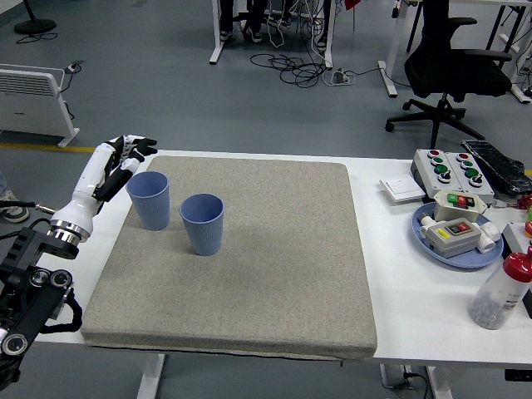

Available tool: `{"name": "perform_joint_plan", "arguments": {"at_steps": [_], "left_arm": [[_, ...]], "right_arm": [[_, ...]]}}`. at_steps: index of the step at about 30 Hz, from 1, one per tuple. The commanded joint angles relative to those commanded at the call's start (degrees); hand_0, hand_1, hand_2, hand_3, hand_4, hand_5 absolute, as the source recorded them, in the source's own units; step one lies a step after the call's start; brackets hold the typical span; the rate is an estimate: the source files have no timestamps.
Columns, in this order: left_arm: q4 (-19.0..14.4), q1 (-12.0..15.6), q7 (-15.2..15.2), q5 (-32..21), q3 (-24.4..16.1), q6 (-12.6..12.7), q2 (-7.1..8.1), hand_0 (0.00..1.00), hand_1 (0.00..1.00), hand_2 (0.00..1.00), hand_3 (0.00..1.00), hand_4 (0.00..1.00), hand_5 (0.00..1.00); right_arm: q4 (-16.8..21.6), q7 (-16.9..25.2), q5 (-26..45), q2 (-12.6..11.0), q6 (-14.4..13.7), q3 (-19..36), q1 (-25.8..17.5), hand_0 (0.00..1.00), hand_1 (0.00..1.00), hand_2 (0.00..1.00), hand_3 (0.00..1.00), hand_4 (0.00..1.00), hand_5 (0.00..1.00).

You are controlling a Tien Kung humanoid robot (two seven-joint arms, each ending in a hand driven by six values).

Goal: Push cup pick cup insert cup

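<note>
Two light blue ribbed cups stand upright on the grey mat [274,274]. The left cup [150,200] sits near the mat's left edge, and the right cup [203,224] stands close beside it, slightly nearer to me. My left hand [127,153] hovers just behind and to the left of the left cup, above the mat's far-left corner. Its fingers are spread and hold nothing. It does not touch the cup. My right arm is out of view.
On the white table's right side are a blue plate [426,236] bearing a button box, a second button box [449,167], a white switch plate [401,189] and a red-capped bottle [503,291]. An office chair [453,62] stands beyond the table.
</note>
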Motion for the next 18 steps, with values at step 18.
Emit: {"name": "perform_joint_plan", "arguments": {"at_steps": [18], "left_arm": [[1.71, -12.07, 13.99, 25.05, 13.36, -20.78, 0.24, 0.963, 0.983, 0.998, 0.998, 0.980, 0.551]], "right_arm": [[0.00, -0.17, 1.02, -0.10, -0.03, -1.15, -0.54, 0.724, 0.656, 0.659, 0.581, 0.092, 0.542]]}}
